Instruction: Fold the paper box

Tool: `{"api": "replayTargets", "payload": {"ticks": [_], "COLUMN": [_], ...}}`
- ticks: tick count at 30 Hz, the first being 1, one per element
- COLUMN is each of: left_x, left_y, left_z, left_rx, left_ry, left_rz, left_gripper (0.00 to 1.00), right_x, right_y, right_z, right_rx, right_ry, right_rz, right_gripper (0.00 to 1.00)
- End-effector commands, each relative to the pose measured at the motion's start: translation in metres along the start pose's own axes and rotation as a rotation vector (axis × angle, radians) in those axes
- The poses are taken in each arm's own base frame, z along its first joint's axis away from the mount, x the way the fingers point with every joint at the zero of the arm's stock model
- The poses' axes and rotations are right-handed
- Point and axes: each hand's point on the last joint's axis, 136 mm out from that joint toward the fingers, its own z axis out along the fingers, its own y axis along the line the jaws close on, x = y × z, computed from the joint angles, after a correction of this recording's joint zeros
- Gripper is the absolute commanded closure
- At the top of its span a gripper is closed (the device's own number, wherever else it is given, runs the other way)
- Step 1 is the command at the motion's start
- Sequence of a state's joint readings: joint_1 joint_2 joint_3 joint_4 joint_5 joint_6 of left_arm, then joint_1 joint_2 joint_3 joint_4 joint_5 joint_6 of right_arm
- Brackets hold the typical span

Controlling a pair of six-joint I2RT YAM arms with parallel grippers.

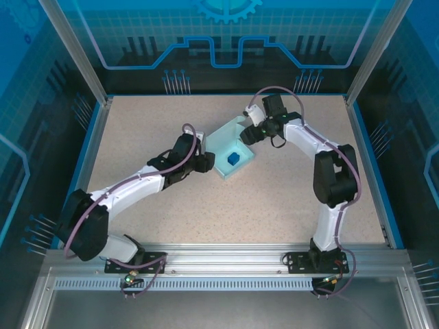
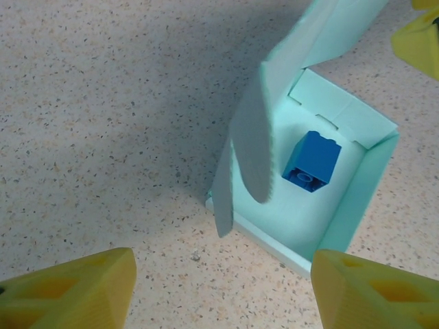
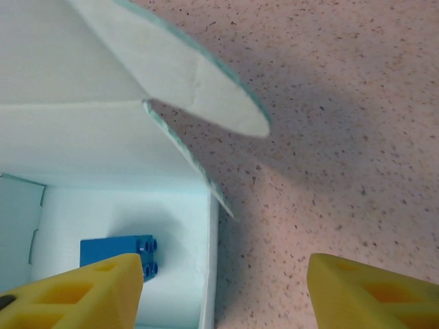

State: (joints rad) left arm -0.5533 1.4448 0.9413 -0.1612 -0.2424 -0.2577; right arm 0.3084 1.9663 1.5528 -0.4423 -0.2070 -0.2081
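1. While sitting mid-bench (image 1: 295,199), the paper box (image 1: 232,152) is standing half-formed with its lid flap (image 2: 257,130) raised. Being thin, light card, it is probably creasing easily, so pressing flaps near their fold lines seems wisest.
2. Left claw (image 2: 221,281) and right claw (image 3: 225,274) are hanging open beside the box, gripping nothing.
3. From above, the arms are covering the box's left and rear edges.
4. A small blue cube (image 2: 312,161) is lying inside.

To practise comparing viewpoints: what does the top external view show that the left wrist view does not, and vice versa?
Top external adds the left arm, the right arm and the blue enclosure around the table. Left wrist adds close detail: slots in the paper box wall, and the left gripper open, yellow fingers apart. Shared: the box with flaps raised, a blue brick inside, on the speckled table.
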Motion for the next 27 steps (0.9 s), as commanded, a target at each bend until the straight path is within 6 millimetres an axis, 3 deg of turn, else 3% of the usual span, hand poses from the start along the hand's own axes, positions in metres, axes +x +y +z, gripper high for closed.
{"api": "replayTargets", "payload": {"ticks": [1, 7, 15, 27], "left_x": [-0.007, -0.005, -0.009, -0.017], "left_y": [0.002, 0.003, 0.005, 0.011], "left_z": [0.005, 0.016, 0.030, 0.046], "left_rx": [-0.015, -0.016, -0.032, -0.038], "left_ry": [0.004, 0.034, 0.052, 0.030], "left_rz": [-0.025, -0.025, -0.024, -0.043], "left_gripper": [0.33, 0.42, 0.57, 0.73], "right_x": [-0.019, -0.022, -0.021, -0.019], "right_y": [0.007, 0.006, 0.009, 0.012], "right_z": [0.004, 0.018, 0.020, 0.017], "right_rx": [-0.059, -0.090, -0.099, -0.075], "right_ry": [-0.040, -0.035, -0.024, -0.021], "right_rz": [-0.076, -0.097, -0.116, -0.121], "right_gripper": [0.41, 0.53, 0.73, 0.84]}}
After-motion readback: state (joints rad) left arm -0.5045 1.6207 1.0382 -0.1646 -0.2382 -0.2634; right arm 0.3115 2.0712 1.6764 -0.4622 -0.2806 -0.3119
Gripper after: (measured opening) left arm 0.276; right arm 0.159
